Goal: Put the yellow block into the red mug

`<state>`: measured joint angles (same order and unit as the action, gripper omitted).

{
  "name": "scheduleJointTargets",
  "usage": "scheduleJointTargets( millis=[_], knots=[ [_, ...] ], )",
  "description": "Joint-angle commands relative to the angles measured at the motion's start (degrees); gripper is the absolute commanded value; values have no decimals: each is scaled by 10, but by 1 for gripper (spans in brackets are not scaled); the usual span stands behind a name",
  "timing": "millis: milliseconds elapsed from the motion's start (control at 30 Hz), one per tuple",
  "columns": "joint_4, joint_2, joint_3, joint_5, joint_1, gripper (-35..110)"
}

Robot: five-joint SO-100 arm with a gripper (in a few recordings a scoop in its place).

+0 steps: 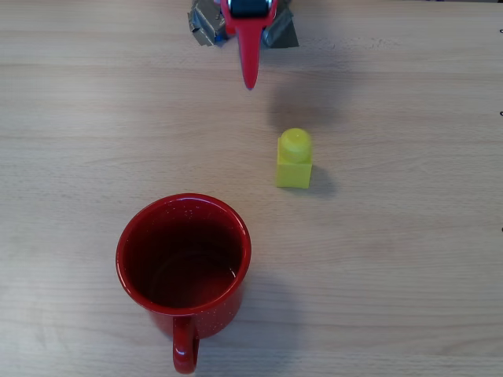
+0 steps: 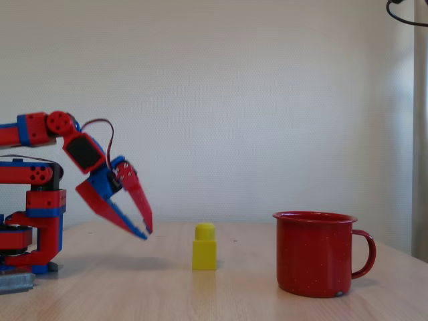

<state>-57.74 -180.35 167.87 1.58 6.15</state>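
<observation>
Hanging above the tabletop [image 2: 267,301] at the left of the fixed view, the end effector [image 2: 146,232] points down and to the right with its two red and blue fingers converging to nearly meeting tips, a narrow wedge of gap between them further up; it reads as nearly closed and it grasps nothing and touches nothing. In the overhead view the end effector [image 1: 250,82] enters from the top centre of the frame as a single red pointed finger, its tip aimed down the picture and ending well short of the block, with bare wood between them. There is one yellow block [image 1: 295,159], standing upright on the tabletop [image 1: 409,259] just right of centre in the overhead view, its single round stud on top; in the fixed view the yellow block [image 2: 204,247] sits at centre frame, to the right of the fingertips and apart from them. There is one red mug [image 1: 183,263], in the lower left-centre of the overhead view, upright with its round rim open to the camera, the dark red inside holding nothing, and its handle pointing toward the bottom edge. In the fixed view the red mug [image 2: 316,254] stands at the lower right with the handle on its right side, clearly apart from the block, which lies between the fingertips and the mug
</observation>
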Motion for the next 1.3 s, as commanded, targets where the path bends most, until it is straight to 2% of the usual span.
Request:
scheduleJointTargets(
  millis=[0,333,533,800,1067,1267],
  knots=[
    [-17,44,-98,18,17,0],
    [-98,202,-288,18,65,0],
    [-154,320,-396,58,93,0],
    [-165,440,-485,152,100,1],
    [-197,567,-570,213,108,32],
    [-200,660,-622,235,112,41]
  ],
)
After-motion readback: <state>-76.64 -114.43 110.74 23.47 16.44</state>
